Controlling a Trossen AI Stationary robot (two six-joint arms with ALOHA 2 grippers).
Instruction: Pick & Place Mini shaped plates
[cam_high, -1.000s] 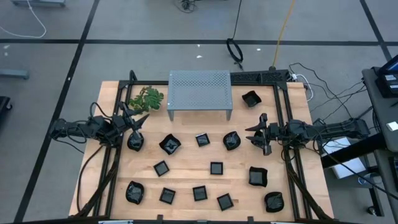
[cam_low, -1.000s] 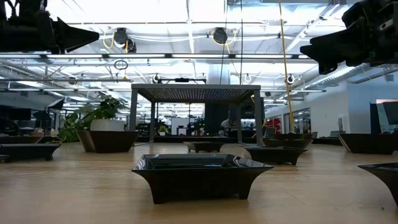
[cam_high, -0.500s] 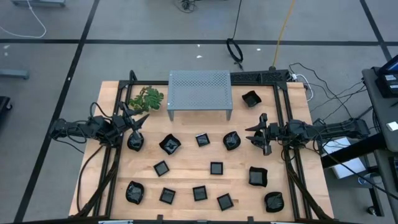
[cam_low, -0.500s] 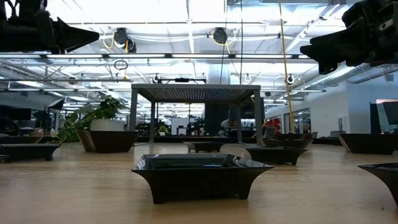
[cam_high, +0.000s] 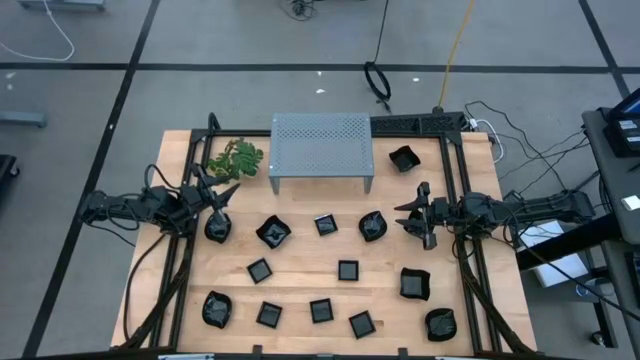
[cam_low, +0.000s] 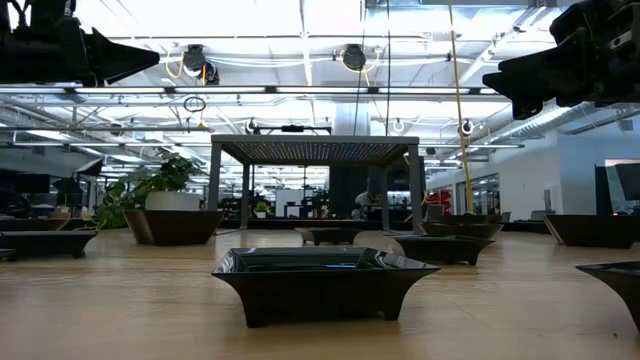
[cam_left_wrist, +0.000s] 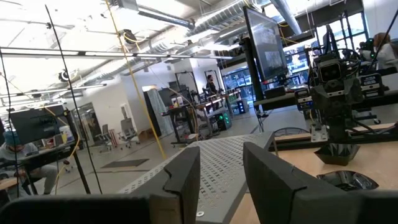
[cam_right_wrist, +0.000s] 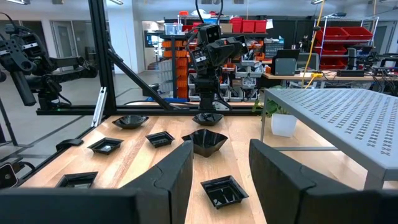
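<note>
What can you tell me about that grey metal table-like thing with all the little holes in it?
The grey perforated stand is a small bench of what looks like sheet metal, its flat rectangular top punched with rows of small holes and carried on thin legs at the corners. It stands upright on the wooden table at the far edge, near the middle. Nothing lies on top, and the low view shows nothing under it. A green leafy plant in a white pot stands just beside it, a black dish on the other side. Neither claw touches it.

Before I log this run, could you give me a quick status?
Left gripper and right gripper open, empty, above table. Mini plates all on the board. Nothing obstructing.
</note>
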